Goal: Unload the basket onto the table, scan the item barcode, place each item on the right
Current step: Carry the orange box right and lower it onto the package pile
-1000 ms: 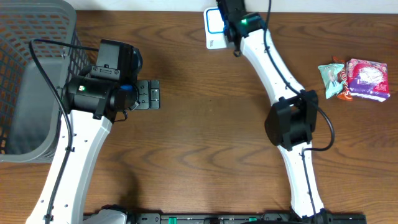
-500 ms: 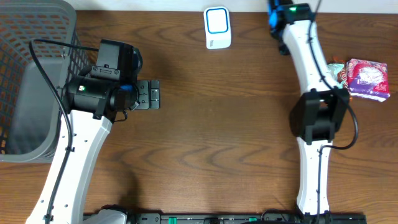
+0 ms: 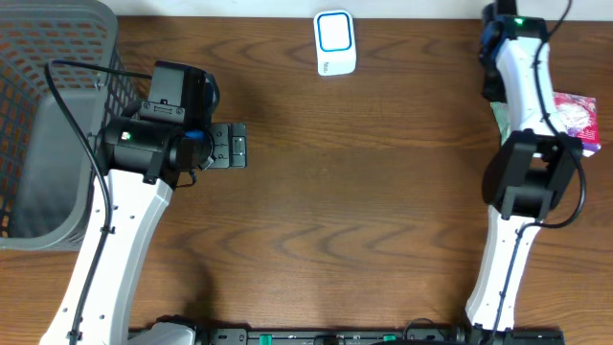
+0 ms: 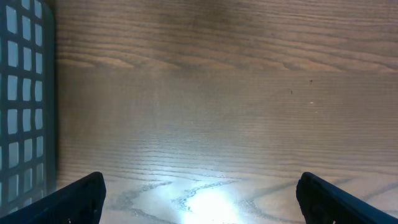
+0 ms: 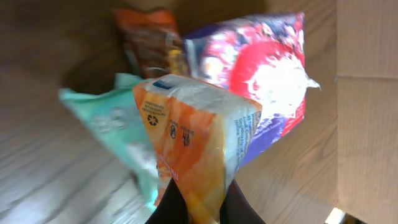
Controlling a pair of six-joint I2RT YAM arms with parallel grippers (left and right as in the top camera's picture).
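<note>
Orange packet [image 5: 199, 143] pinched in the closed right tool [image 5: 200, 204], held over teal packet [image 5: 106, 118] and purple-red packet [image 5: 273, 81] at the counter's [image 3: 335, 192] right side, scanner [image 3: 335, 43] well apart, left tool [image 4: 199, 196] wide open beside grey basket [image 3: 105, 57]

Overhead top-down, wrist views close, tabletop [image 3: 364, 192] shared

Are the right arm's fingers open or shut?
Shut. In the wrist view the right fingers pinch the bottom edge of the orange packet.
</note>
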